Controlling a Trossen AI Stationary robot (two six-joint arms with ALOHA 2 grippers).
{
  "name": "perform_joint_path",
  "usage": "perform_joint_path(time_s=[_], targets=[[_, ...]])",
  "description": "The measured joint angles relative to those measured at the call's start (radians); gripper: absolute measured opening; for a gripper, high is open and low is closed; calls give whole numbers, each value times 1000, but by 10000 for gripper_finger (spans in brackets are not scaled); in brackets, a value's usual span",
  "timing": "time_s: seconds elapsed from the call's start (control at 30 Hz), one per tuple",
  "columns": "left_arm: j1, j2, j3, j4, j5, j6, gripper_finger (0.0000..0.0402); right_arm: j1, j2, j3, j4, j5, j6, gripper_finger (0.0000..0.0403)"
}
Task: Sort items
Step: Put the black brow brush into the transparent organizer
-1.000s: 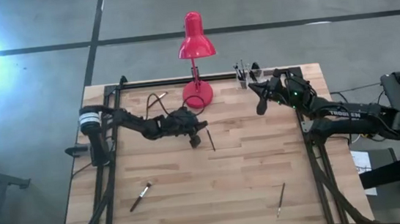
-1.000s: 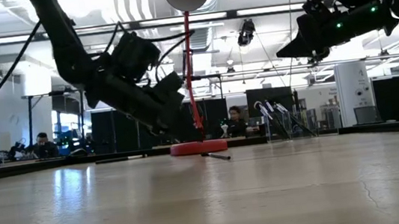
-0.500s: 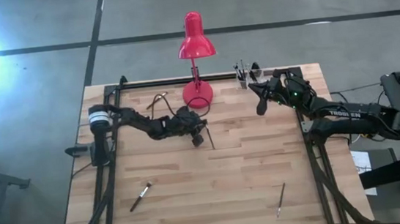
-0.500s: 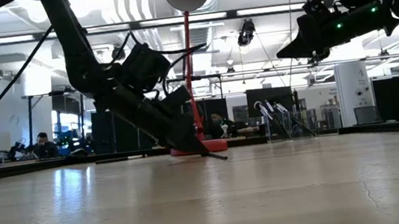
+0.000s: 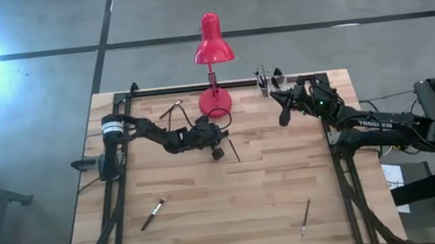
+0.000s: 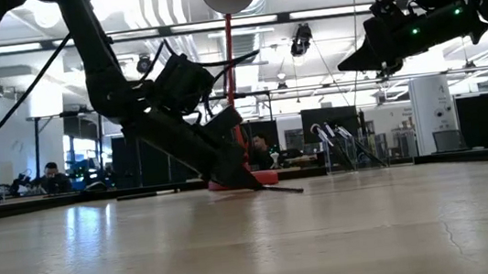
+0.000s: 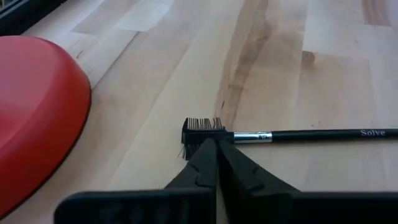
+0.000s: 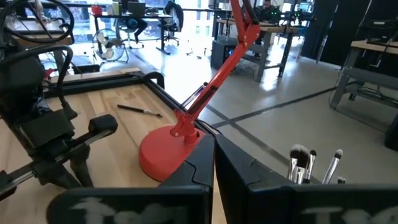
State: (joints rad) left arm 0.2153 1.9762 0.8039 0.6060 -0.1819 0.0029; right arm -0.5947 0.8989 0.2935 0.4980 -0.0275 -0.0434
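Note:
A thin black-handled brush (image 7: 323, 132) with a silvery ferrule and a small comb-like head (image 7: 202, 126) lies on the wooden table right of the red lamp's base. My left gripper (image 7: 216, 144) (image 5: 219, 151) slants down onto it and is shut at its head end. My right gripper (image 8: 214, 152) (image 5: 283, 117) waits shut, held high over the table's far right. Loose brushes lie flat at the near left (image 5: 153, 214), near right (image 5: 305, 218) and far left (image 5: 170, 108). My left gripper has its two fingertips (image 7: 205, 155) closed on the brush's neck (image 7: 225, 134), where the comb head meets the ferrule. The tips hide the exact spot. The fingers slant down from the table's left and lie across the brush. The brush lies on the table, handle toward the near right.
The red desk lamp's base (image 5: 216, 102) (image 7: 31, 112) stands just beyond my left gripper. A clear holder with several brushes (image 5: 263, 81) (image 8: 305, 163) sits at the far edge. Open tabletop (image 5: 233, 200) spreads across the middle and near side.
My left gripper has sunk to the table and edged toward the right edge, ending on the brush's head end. The brush's free handle end has swung a little toward the right while staying on the table.

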Motion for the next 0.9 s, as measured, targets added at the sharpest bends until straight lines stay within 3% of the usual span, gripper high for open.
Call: perform_joint_path(time_s=[0.33,0.43,0.6,0.9], targets=[[-35,-12,-6,5,-81,-70,0,126,50,0,-92,1,108,9],[-41,-11,-7,5,-102,-101,0,211,130,0,-89,18,183,9],[-42,-11,-9,10,-108,-150,0,372,314,12,-42,169,272,12],[-54,-9,-14,25,-128,-222,0,541,612,146,8,319,369,70]])
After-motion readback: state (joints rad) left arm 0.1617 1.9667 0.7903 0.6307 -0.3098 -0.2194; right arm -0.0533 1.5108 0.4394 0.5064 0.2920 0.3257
